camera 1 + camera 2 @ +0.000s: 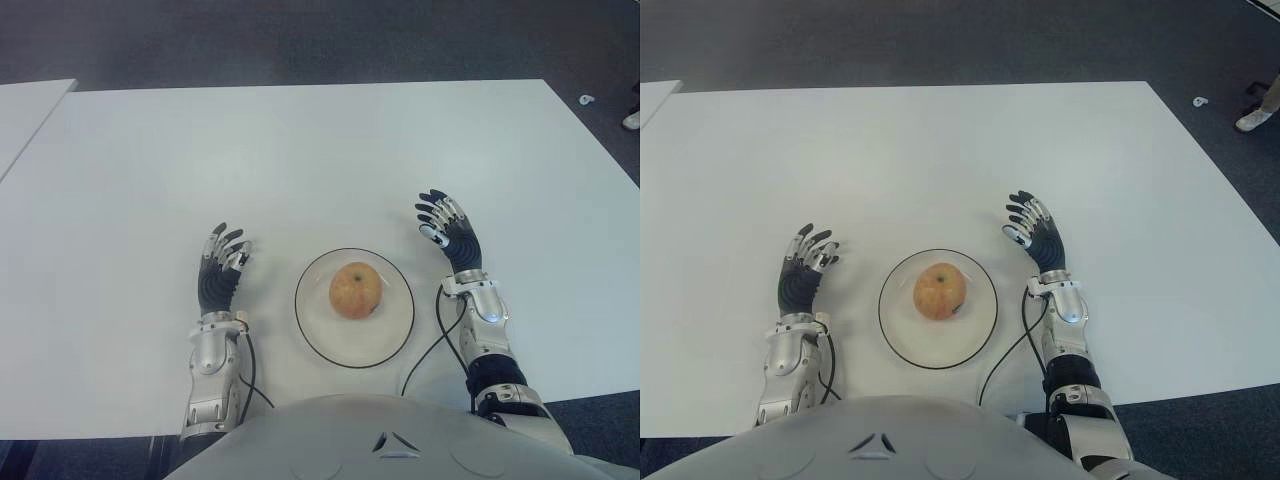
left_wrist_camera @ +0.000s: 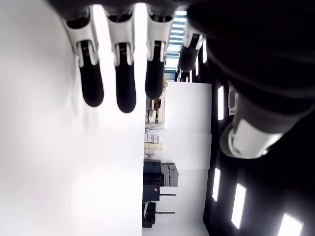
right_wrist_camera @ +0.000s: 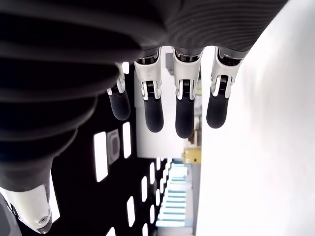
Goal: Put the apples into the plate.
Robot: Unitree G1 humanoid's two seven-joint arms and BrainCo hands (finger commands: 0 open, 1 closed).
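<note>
White bench [image 1: 300,150] seen from above, bordered by dark floor [image 1: 300,40] at the far side, with the edge of a second white surface [image 1: 25,105] at the robot's far left. Near the robot's body sits a round white plate [image 1: 310,325] with a thin dark rim; a single yellow-red apple [image 1: 355,290] lies inside it, roughly at its centre. Left hand [image 1: 221,264] shows just beside the plate on the robot's left, palm turned inward, fingers [image 2: 125,86] extended and relaxed, grasping nothing. Right hand [image 1: 447,232] shows near the plate on the robot's right, slightly farther forward than the left, fingers [image 3: 184,110] likewise straight and released, empty. Neither hand touches the plate or the apple. A dark cable [image 1: 440,335] runs along the right forearm toward the torso.
</note>
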